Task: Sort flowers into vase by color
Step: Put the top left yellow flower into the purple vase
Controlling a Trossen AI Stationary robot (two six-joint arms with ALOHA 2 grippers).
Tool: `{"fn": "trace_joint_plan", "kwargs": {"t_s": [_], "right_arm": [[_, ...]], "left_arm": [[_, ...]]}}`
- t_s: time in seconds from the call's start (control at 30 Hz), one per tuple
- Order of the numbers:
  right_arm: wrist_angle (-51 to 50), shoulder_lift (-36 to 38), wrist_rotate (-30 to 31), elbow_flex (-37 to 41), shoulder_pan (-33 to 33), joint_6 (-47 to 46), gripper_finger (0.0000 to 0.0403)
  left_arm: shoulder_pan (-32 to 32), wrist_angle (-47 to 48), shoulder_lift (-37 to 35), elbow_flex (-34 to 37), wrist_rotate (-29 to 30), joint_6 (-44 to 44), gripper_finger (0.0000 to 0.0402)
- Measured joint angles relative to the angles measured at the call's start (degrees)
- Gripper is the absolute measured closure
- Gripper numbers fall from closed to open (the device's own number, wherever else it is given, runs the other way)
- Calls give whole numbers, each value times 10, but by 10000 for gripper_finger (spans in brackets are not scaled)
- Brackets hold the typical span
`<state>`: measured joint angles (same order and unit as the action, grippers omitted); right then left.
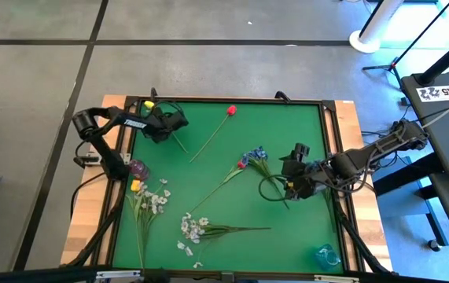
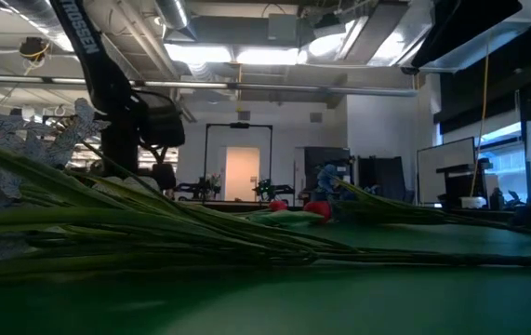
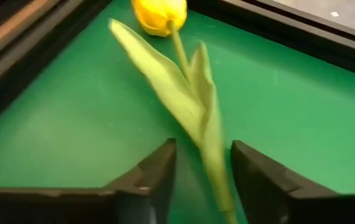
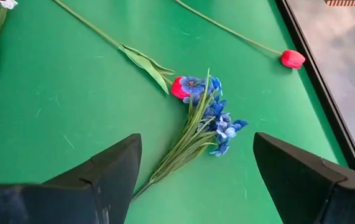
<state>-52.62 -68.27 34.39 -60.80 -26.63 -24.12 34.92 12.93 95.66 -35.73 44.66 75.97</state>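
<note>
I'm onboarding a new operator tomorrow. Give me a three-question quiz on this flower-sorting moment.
1. True or false: the left gripper straddles the stem of a yellow tulip.
2. Which flowers lie ahead of the open right gripper? A) white spray B) blue spray C) yellow tulip
3. Fill in: in the high view, the purple vase stands by the green mat's ____ edge.

Key:
1. True; a finger shows on each side of the stem, not yet clamped.
2. B
3. left
</note>
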Motion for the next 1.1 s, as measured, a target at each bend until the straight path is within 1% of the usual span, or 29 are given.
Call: {"fn": "trace_joint_plan", "kwargs": {"t_s": [0.13,0.17,0.27,0.33,0.4,0.47,0.57,0.67,0.77,0.93,1.0,1.1], "right_arm": [[0,0,3,0,0,4,95],[0,0,7,0,0,4,95],[0,0,15,0,0,6,95],[0,0,15,0,0,7,95],[1,0,16,0,0,9,95],[1,0,19,0,0,14,95],[2,0,26,0,0,15,95],[7,0,32,0,0,15,95],[26,0,46,0,0,23,95],[84,0,83,0,0,84,95],[116,0,96,0,0,114,95],[166,0,102,0,0,168,95]], "left_arm": [[-20,-16,-6,0,4,0,369],[-25,-15,-9,0,7,1,383],[-41,-22,-43,0,22,-27,388],[-53,-24,-86,0,34,-49,390],[-70,-34,-146,0,54,-80,395],[-98,-54,-217,0,77,-149,396],[-159,-80,-328,0,83,-304,396],[-232,-87,-433,0,61,-440,396],[-301,-87,-522,0,5,-544,396],[-395,-85,-634,0,-69,-628,396],[-429,-86,-663,0,-98,-662,396],[-474,-83,-684,0,-105,-711,396]]}}
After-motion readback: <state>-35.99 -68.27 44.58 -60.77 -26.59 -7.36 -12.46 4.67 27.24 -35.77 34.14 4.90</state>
